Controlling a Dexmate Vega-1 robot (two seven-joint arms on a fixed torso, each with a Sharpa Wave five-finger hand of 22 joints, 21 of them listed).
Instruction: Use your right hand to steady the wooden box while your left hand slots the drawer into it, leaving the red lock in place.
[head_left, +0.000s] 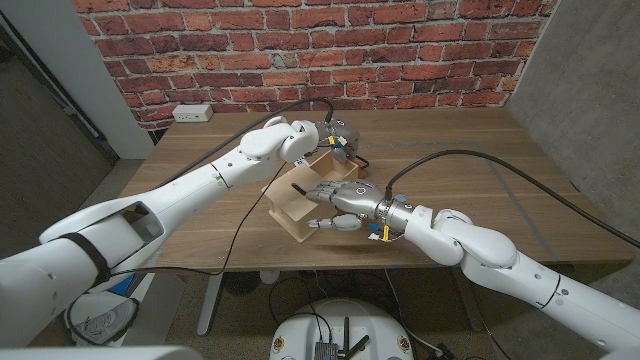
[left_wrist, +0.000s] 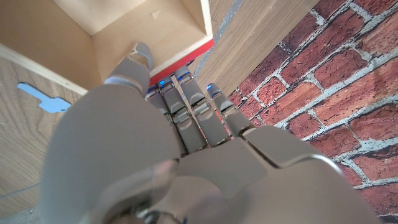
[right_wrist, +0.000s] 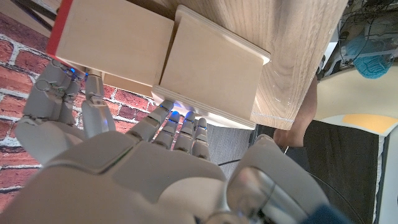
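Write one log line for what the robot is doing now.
left hand: at drawer | right hand: on wooden box | drawer: partly in

No text, label, brand or number can be read anywhere.

Left hand (head_left: 335, 140) grip on drawer (head_left: 322, 163) hidden.

pale unfinished wood on the box (head_left: 300, 205), with a bright red lock strip (left_wrist: 180, 60) along the drawer's (left_wrist: 149, 28) edge. surface (head_left: 500, 170) under the box is warmer brown woodgrain, red brick wall (head_left: 400, 50) behind it, both robot hands silver-grey
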